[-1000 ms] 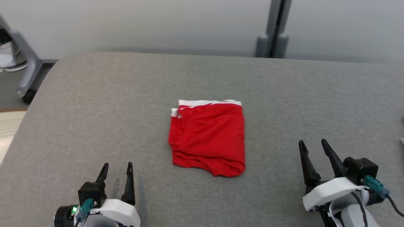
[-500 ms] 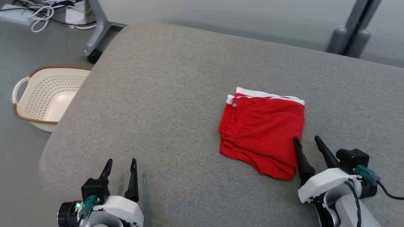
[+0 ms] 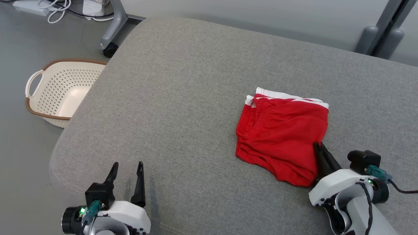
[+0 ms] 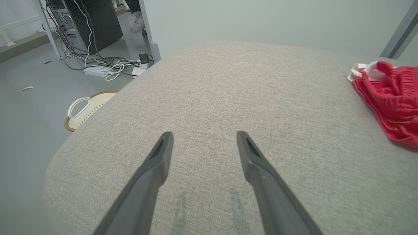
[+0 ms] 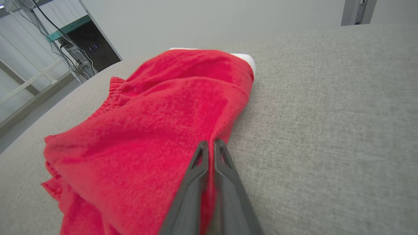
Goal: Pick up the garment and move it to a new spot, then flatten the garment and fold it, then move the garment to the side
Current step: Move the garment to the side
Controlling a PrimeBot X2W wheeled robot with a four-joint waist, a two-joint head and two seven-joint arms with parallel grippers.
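Observation:
The garment (image 3: 281, 137) is a folded pair of red shorts with white trim, lying right of centre on the grey padded table (image 3: 183, 98). My right gripper (image 3: 318, 146) is shut on the garment's right edge; in the right wrist view its fingers (image 5: 211, 143) pinch red cloth (image 5: 156, 130) between them. My left gripper (image 3: 127, 164) stands open at the lower left over bare padding, well apart from the garment. In the left wrist view its fingertips (image 4: 204, 135) are spread wide, and the garment (image 4: 388, 94) lies at the right edge.
A cream perforated basket (image 3: 58, 93) with a brown rim sits on the floor beside the table's left edge. A metal leg with a caster (image 3: 111, 49) and cables stand behind it. A grey post (image 3: 382, 36) rises at the far right.
The head camera has turned left, bringing the basket into view. My right gripper moved onto the garment's right edge and shut on it. The left gripper moved sideways.

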